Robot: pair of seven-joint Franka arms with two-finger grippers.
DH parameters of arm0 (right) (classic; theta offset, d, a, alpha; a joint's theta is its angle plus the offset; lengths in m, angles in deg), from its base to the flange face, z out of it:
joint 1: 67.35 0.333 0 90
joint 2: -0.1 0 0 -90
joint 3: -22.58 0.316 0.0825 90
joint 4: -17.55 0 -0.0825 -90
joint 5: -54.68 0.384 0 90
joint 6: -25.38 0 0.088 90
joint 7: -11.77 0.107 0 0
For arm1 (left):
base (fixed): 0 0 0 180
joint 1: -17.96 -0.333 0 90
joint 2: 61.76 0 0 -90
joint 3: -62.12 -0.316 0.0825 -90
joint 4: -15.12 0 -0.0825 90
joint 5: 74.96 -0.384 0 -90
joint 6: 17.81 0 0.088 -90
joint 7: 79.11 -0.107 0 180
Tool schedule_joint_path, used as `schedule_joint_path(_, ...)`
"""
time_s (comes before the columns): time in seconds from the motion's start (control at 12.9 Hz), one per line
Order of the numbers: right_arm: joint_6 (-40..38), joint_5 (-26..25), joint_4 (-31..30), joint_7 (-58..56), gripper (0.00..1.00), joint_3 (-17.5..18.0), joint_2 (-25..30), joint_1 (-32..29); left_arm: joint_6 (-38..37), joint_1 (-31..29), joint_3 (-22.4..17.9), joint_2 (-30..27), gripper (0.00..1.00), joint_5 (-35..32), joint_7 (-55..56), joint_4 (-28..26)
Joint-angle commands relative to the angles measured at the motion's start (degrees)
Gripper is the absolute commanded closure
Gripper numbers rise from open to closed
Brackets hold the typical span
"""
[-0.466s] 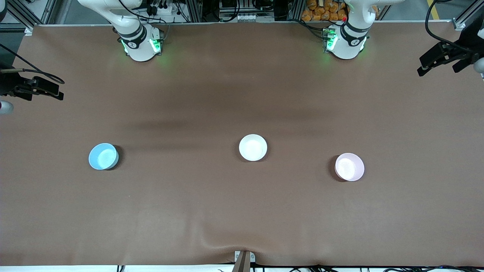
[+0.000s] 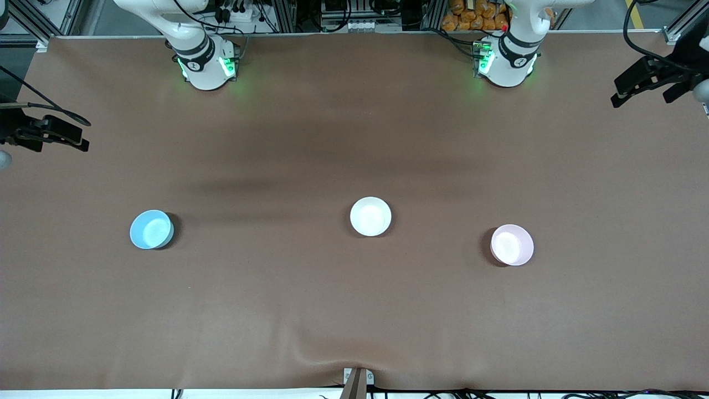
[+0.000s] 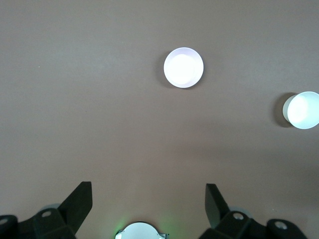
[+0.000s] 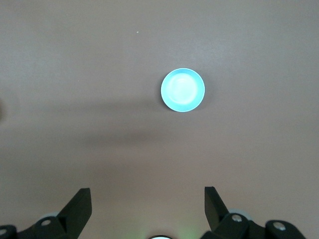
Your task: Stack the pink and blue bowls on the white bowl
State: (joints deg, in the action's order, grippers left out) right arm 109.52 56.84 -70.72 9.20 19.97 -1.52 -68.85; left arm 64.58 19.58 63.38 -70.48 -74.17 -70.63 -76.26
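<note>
Three small bowls stand apart in a row on the brown table. The light blue bowl [image 2: 151, 229] is toward the right arm's end, the white bowl [image 2: 370, 216] is in the middle, and the pale pink bowl [image 2: 512, 244] is toward the left arm's end. My right gripper [image 2: 77, 138] is open and empty, high over its end of the table. Its wrist view shows the blue bowl [image 4: 182, 90] beneath the gripper [image 4: 147, 201]. My left gripper [image 2: 623, 91] is open and empty, high over its own end. Its wrist view [image 3: 148, 199] shows the pink bowl [image 3: 183, 67] and the white bowl [image 3: 301, 110].
The right arm's base [image 2: 205, 66] and the left arm's base [image 2: 507, 61] stand along the table's edge farthest from the front camera. A small mount [image 2: 357, 379] sits at the table's edge nearest to that camera.
Both grippers have barely moved. The three bowls have not moved.
</note>
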Motion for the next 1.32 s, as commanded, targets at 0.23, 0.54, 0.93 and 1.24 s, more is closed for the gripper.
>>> schedule_joint_path(0.23, 0.3, 0.7, -1.2, 0.8, 0.00, 0.0, 1.4, -0.2, -1.7, 0.8, 0.5, 1.3, 0.00, -0.3, -3.3, 1.0)
schedule_joint_path(0.54, 0.3, 0.7, -1.2, 0.9, 0.00, 0.0, 1.3, -0.2, -2.7, 0.6, 0.7, 2.4, 0.00, -0.9, -3.4, 0.8)
schedule_joint_path(0.93, 0.4, 0.7, -1.3, 0.9, 0.00, 0.0, 1.1, -0.1, -2.4, -0.3, 0.0, 2.4, 0.00, -1.0, -3.6, 1.2)
schedule_joint_path(1.24, 0.8, 0.7, -1.4, 0.8, 0.00, 0.0, 0.9, 0.0, -1.9, -1.4, -0.2, 2.7, 0.00, -0.6, -3.6, 1.1)
